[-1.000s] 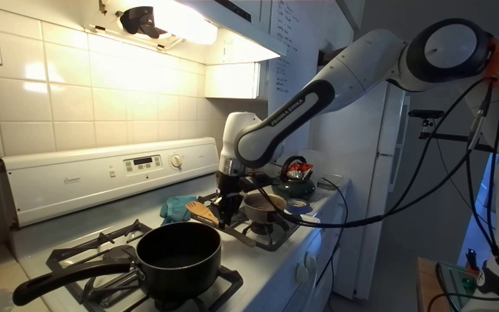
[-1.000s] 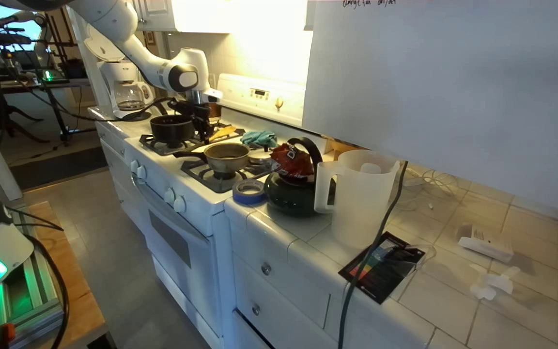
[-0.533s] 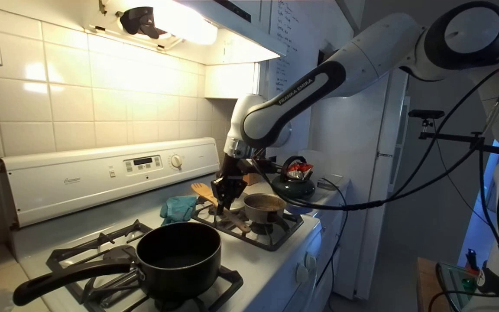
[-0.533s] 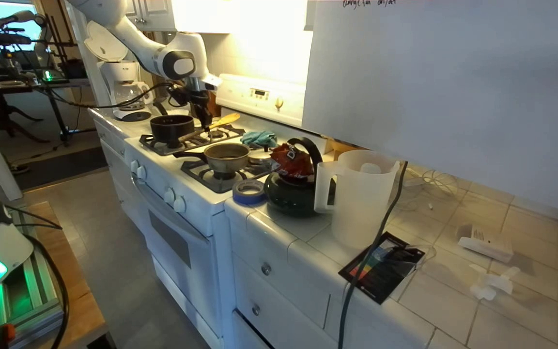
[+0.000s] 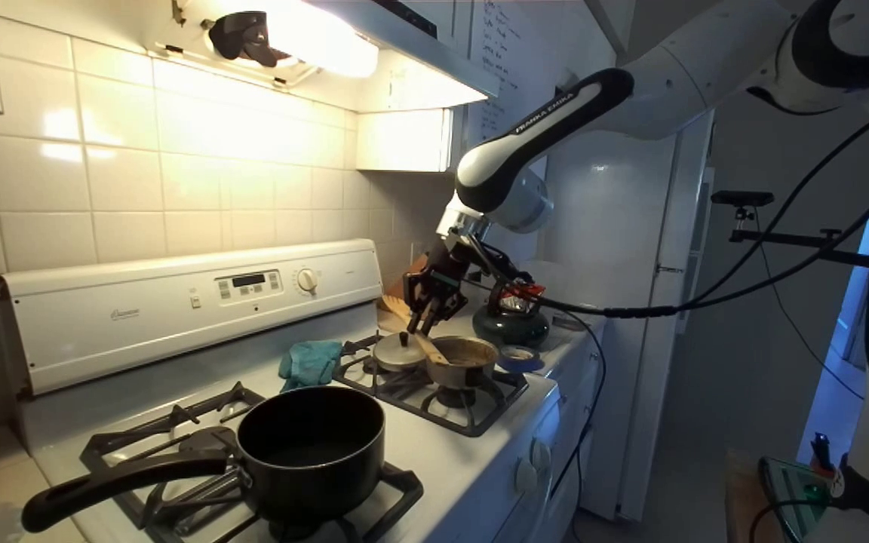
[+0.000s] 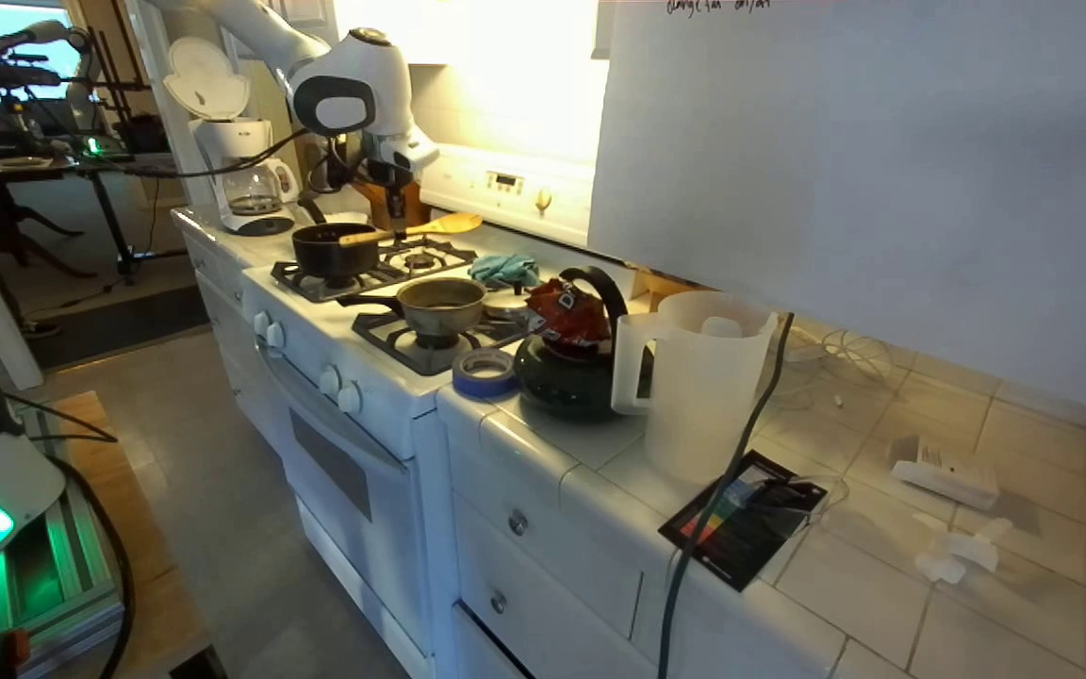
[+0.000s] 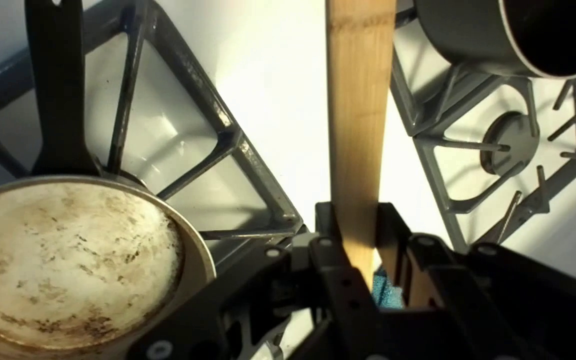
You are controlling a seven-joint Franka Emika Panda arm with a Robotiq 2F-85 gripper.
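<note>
Both exterior views: bent arm (image 5: 548, 124), claw (image 5: 419, 328) slanting downward, gripping wooden spatula (image 6: 453, 223).

there are two cooking pots (image 5: 306, 467) (image 5: 465, 371), one wooden spatula (image 7: 358, 110), one kettle (image 5: 510, 326), one pitcher (image 6: 708, 387) and one coffee maker (image 6: 234, 141).

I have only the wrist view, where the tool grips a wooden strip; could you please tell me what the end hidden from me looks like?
Observer: It widens into a broad head: this is a spatula.
Operator: Thank you; which way does that head point, please?
Observer: Toward the control panel.
Operator: And would you kindly say whether anything stands beyond the pan on my left, outside my frame?
Observer: Yes, a dark kettle on the counter.
</note>
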